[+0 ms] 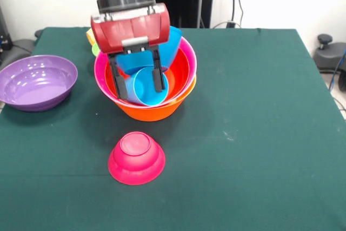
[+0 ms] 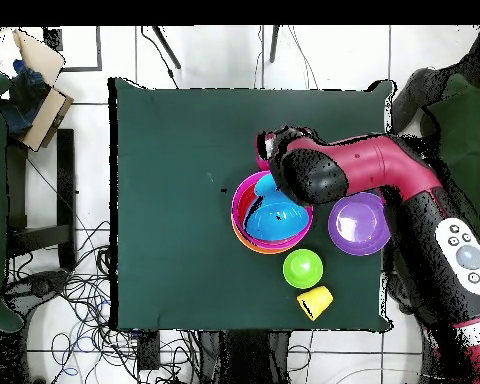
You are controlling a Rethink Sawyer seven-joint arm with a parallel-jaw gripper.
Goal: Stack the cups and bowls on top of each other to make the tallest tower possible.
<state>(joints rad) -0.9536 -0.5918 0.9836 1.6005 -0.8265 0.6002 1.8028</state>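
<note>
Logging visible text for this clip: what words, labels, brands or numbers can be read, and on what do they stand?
None can be read.
Arm's control pad: round buttons, any markings too small to read.
Claw housing: no label visible.
Bowls, including the purple bowl and magenta bowl: plain, no print.

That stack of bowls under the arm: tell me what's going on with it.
The gripper hovers above the magenta bowl, in front of the tower, its fingers open and clear of the light blue cup, which lies on its side beside the blue bowl inside the nested pink and red-orange bowls on the large orange bowl. Still loose on the table: the purple bowl, the magenta bowl upside down, the green bowl and the yellow-orange cup.
</note>
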